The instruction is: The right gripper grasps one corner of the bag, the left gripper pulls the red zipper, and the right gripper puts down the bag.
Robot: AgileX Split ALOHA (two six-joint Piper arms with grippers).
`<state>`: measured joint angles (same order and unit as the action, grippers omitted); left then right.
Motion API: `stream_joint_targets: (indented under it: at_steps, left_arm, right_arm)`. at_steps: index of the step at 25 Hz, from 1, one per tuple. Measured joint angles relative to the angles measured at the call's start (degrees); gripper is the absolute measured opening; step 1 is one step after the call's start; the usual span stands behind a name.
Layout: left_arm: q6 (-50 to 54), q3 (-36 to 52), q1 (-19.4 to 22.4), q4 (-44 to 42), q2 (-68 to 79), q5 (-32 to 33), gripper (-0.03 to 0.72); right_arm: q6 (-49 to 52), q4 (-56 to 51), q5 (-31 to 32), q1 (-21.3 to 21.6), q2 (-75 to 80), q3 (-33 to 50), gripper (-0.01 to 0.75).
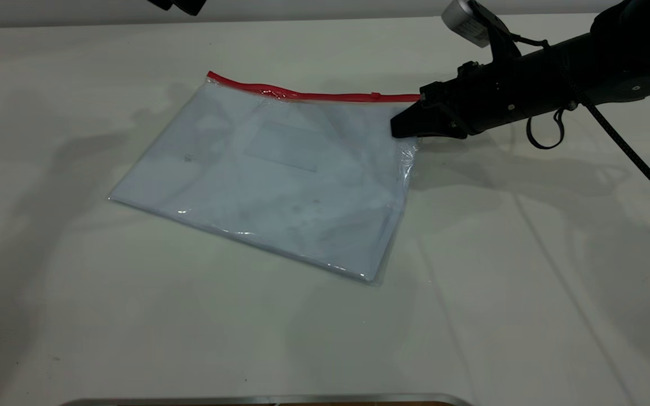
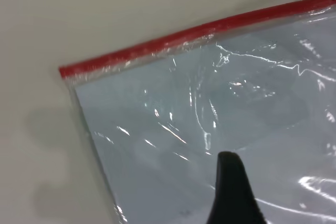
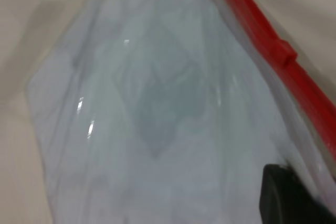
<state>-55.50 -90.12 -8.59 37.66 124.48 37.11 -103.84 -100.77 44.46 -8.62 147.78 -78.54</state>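
Observation:
The bag [image 1: 280, 175] lies on the white table, clear with white sheets inside. The red zipper [image 1: 313, 95] runs along its far edge, with the slider tab [image 1: 376, 95] near the right end. My right gripper [image 1: 401, 127] is at the bag's right corner where the red strip ends, shut on it; the plastic there is crinkled. The right wrist view shows the bag [image 3: 157, 103], the zipper [image 3: 262, 35] and one fingertip [image 3: 286, 198]. My left gripper [image 1: 181, 4] hangs high at the far left. In its wrist view one fingertip [image 2: 231, 187] shows above the bag [image 2: 236, 129], well away from the zipper's left end [image 2: 199, 30].
The white table [image 1: 77, 316] stretches round the bag on all sides. A metal rim [image 1: 268, 399] runs along the near edge. The right arm's looped black cable [image 1: 629, 152] trails over the table at the right.

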Motion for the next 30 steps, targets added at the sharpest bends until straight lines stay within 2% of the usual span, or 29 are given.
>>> stream_joint_targets:
  at_steps: [3,6,13,22,30]
  left_arm:
    - [-5.88,0.0,-0.33,0.0,0.0,0.0,0.537]
    - [-10.12,0.0,-1.81,-0.1,0.0,0.0,0.537]
    - [-21.78,-0.99,-8.3,-0.17,1.12,-0.77,0.537]
    - [-27.95,-4.87,-13.03,0.1,3.68,-1.73,0.537]
    - [-34.22,-5.12,-14.45,5.6,3.68,-1.68,0.505]
  right_arm:
    - [-0.87,5.97,1.68,0.12,-0.38,-0.94,0.034]
    - [0.84,16.85,4.86,0.22,-1.34,-3.28,0.034]
    - [6.37,32.81,11.49,0.22,-4.55,-11.65,0.034]
    - [9.65,37.4,19.94,0.22,-5.14,-19.82,0.034]
    - [9.65,39.72,21.46,-0.55,-5.14,-23.39,0.034]
